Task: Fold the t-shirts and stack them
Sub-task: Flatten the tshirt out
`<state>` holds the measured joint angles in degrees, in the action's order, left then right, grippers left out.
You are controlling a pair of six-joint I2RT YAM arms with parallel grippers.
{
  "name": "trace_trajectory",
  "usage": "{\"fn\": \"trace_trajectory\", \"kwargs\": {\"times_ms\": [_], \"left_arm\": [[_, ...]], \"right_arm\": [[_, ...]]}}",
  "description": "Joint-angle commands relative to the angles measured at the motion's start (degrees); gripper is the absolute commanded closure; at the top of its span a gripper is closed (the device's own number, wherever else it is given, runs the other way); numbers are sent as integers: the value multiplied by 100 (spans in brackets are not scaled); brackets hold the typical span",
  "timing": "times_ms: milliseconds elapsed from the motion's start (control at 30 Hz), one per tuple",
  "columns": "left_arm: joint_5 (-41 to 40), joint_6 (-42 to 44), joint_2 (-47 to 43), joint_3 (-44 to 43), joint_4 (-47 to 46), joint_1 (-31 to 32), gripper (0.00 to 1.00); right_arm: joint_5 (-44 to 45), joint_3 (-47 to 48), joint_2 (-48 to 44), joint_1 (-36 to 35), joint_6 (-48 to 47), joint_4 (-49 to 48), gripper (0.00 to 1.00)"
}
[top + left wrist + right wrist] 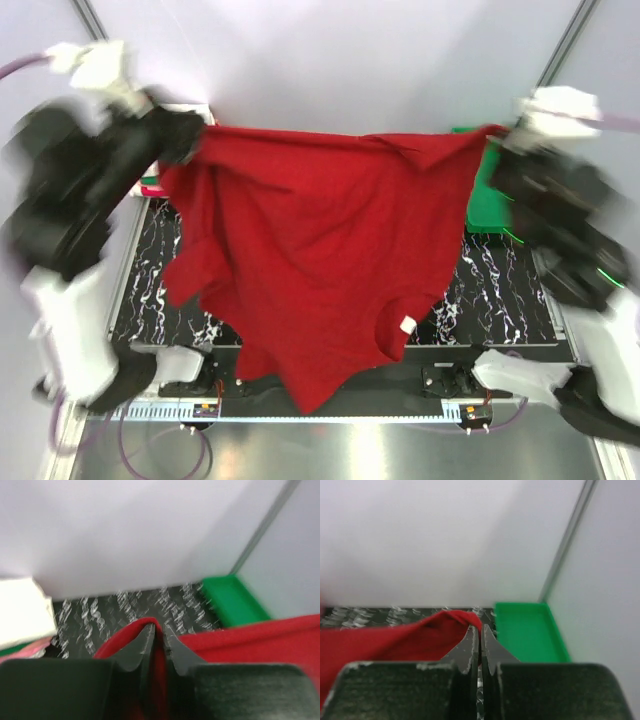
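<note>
A deep red t-shirt (320, 240) hangs spread in the air between my two grippers, its collar with a small white tag (407, 324) near the bottom. My left gripper (195, 135) is shut on its upper left corner; the left wrist view shows red cloth (159, 652) pinched between the fingers. My right gripper (500, 135) is shut on the upper right corner, with red cloth (420, 635) running off to the left of the fingers. Folded shirts in white (22, 610) and pink (30, 650) lie at the far left, partly hidden in the top view.
A green plastic tray (527, 630) stands at the back right on the black marbled table (500, 290), partly behind the shirt in the top view (490, 195). White walls close in the back and sides.
</note>
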<state>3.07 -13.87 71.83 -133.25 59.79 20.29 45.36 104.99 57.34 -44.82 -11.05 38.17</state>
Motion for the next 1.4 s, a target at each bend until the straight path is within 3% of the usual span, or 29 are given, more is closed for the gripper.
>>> {"fn": "trace_trajectory", "kwargs": {"times_ms": [0, 33, 67, 100, 133, 200, 333, 433, 567, 733, 867, 1033, 1367], "left_arm": [[438, -299, 1837, 500, 411, -612, 52], [414, -318, 2182, 632, 428, -675, 35], [396, -327, 2882, 642, 480, -754, 24], [353, -397, 3193, 564, 751, -755, 13], [317, -432, 3440, 502, 849, -746, 1], [378, -502, 3496, 1009, 598, -694, 1], [300, -582, 2645, 2459, -98, -702, 1], [176, -503, 2055, 3426, -336, -702, 1], [141, -468, 1213, 4954, -906, -702, 1], [159, -608, 815, 6510, -1662, -702, 1], [343, -661, 1007, 7057, -2120, -702, 1], [422, -696, 1526, 7155, -2577, -702, 1], [194, -775, 3169, 6452, -2498, -781, 1]], "right_arm": [[382, -439, 1890, 1093, -366, -443, 100], [-154, -209, 2347, 1951, 150, -33, 100], [-925, 419, 3396, 2220, 913, 780, 88], [-1272, 965, 3998, 2423, 1242, 1345, 67], [-1511, 1501, 4544, 2495, 1472, 1820, 35], [-1740, 2454, 5522, 2478, 1745, 2448, 1], [-1714, 2755, 5806, 2469, 1949, 2660, 0], [-1768, 2019, 5403, 2469, 2159, 2678, 0], [-2284, -295, 4158, 2469, 2668, 2074, 0], [-3759, -2226, 3232, 2478, 3486, 1378, 0], [-4272, -3027, 3212, 2478, 3890, 938, 0], [-4510, -3002, 3880, 2487, 4031, 911, 0], [-4211, -1738, 6156, 2601, 3953, 1078, 0]]}}
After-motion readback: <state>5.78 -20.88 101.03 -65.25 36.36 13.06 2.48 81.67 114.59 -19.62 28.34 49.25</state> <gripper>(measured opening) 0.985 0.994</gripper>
